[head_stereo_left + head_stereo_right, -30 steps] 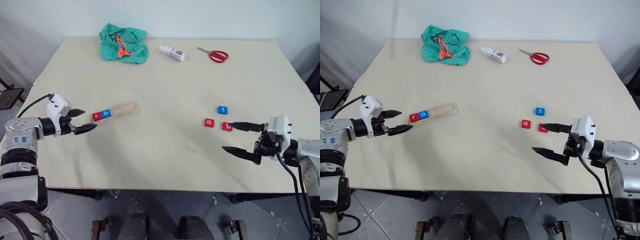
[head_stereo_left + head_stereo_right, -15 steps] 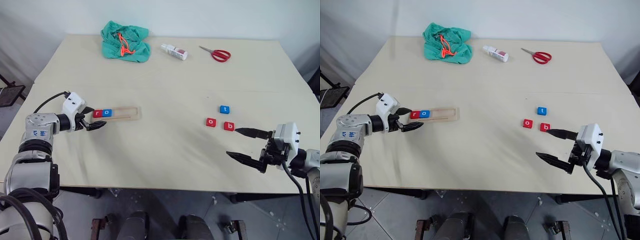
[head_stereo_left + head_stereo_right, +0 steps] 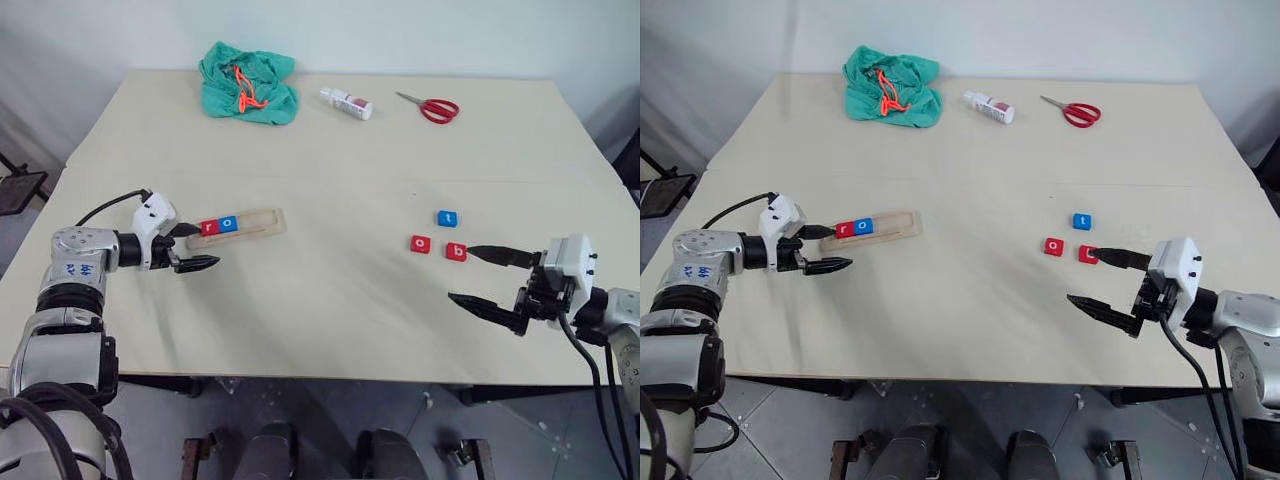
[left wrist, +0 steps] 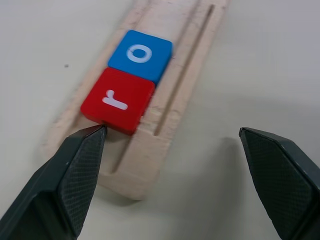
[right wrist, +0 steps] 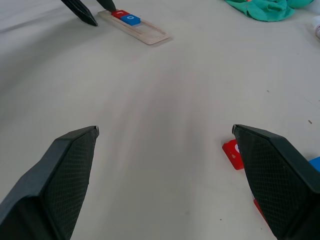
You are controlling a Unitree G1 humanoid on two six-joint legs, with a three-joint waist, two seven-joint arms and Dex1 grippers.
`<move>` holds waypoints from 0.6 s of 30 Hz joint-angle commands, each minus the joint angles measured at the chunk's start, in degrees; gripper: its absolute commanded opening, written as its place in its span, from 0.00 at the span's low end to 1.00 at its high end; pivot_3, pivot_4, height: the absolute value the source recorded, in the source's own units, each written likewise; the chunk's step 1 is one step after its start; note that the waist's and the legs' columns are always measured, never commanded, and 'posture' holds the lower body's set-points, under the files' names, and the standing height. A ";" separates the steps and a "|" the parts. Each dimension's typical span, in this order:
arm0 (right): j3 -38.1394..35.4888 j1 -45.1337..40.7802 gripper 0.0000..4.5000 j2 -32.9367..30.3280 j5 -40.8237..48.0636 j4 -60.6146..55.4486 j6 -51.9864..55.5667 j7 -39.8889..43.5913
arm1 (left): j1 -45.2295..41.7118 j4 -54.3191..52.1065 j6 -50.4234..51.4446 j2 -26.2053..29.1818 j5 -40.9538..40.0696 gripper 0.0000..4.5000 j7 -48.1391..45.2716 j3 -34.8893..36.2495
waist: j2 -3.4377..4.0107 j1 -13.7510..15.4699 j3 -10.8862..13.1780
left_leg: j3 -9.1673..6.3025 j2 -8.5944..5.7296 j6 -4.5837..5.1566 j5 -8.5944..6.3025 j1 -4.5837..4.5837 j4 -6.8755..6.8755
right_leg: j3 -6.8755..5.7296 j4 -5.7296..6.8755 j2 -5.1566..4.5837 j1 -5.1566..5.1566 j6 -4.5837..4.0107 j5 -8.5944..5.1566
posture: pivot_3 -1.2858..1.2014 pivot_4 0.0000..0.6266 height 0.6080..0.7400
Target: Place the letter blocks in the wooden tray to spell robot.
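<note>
two letter blocks, a red r [image 4: 118,99] and a blue o [image 4: 140,54], sit side by side at one end of the wooden tray [image 3: 262,224] on the counter [image 3: 320,290]. the left gripper [image 3: 190,247] has its fingers apart at that end, one fingertip [image 4: 98,131] touching the r. three more blocks lie well apart from the tray: a blue t [image 3: 447,218], a red o [image 3: 420,244] and a red b [image 3: 456,252]. the right gripper [image 3: 484,277] is spread wide and empty just beside the b.
</note>
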 commanded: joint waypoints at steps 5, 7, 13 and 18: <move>1.50 -2.42 1.00 0.26 -0.33 1.32 -1.65 0.18 | 4.86 -4.13 3.53 1.27 -0.69 1.00 -3.17 -0.50 | 0.00 -0.36 0.00 | -0.03 0.00 0.00 0.00 0.00 0.01 | -0.01 0.03 -0.01 0.00 0.00 0.00 | 0.52 0.24 1.00; 1.83 -2.89 1.00 0.33 -0.42 1.79 -1.82 0.24 | 5.46 -5.52 4.37 1.46 -1.15 1.00 -2.44 -0.14 | 0.00 -0.55 0.00 | -0.06 0.00 0.00 0.00 0.00 0.01 | 0.00 0.03 -0.01 0.00 0.00 0.00 | 0.52 0.24 1.00; 2.77 -3.81 1.00 0.50 -0.58 2.53 -2.17 0.11 | 7.92 -10.52 7.35 2.79 -2.28 1.00 -2.83 0.29 | 0.00 -1.09 0.00 | -0.17 0.00 0.00 0.00 0.00 0.00 | 0.00 0.04 -0.02 0.00 0.00 0.00 | 0.52 0.24 1.00; 3.32 -4.81 1.00 0.70 -0.87 3.43 -2.43 0.26 | 11.21 -17.69 13.06 3.55 -3.41 1.00 -4.21 -0.50 | 0.01 -1.24 0.00 | -0.22 0.01 0.00 0.00 0.00 -0.01 | 0.00 0.06 -0.01 -0.02 0.00 0.00 | 0.52 0.24 1.00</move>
